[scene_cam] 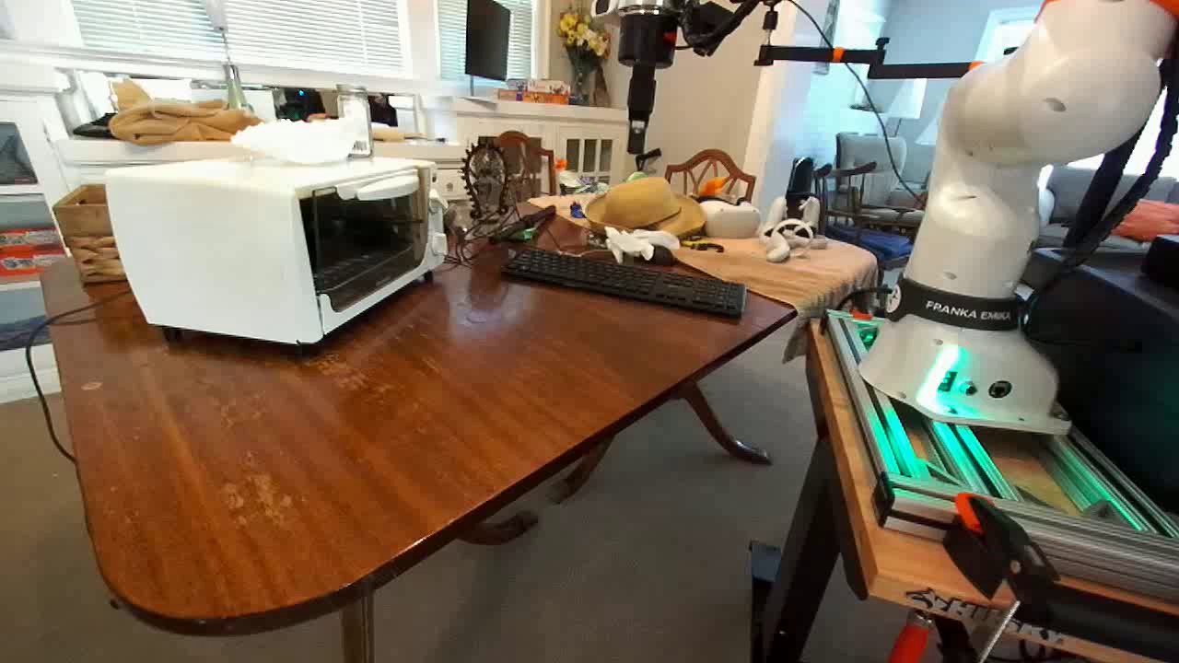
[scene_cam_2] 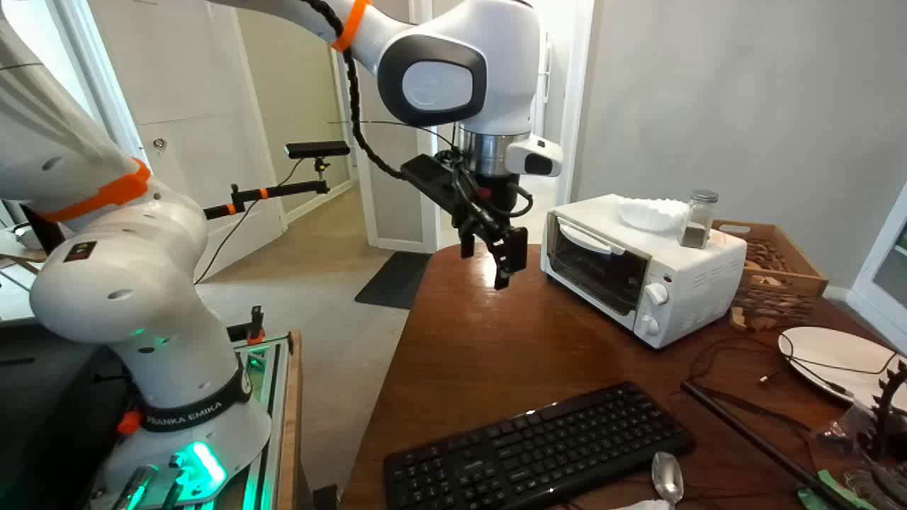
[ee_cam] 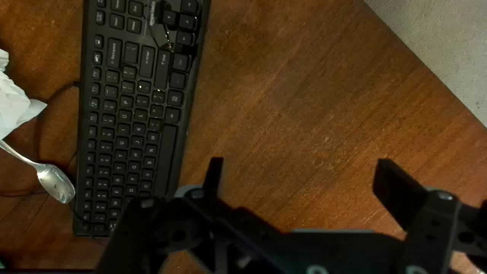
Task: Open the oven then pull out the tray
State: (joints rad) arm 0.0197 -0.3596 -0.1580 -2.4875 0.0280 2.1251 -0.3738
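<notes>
Two steps ahead, neither done: door [scene_cam_2: 595, 273] of oven [scene_cam_2: 655, 268] looks shut, so opening likely comes first. Next move probably calls for bringing gripper [ee_cam: 298, 171] across to handle [scene_cam_2: 587, 237], then drawing door down. Tray hard to make out. In exterior view arm [scene_cam_2: 453, 35] arches in from upper left, wrist pointing down near upper centre; oven sits right of centre, well apart from gripper. In wrist view fingers [ee_cam: 395, 190] stand wide apart, gripping nothing, above tabletop [ee_cam: 289, 114].
</notes>
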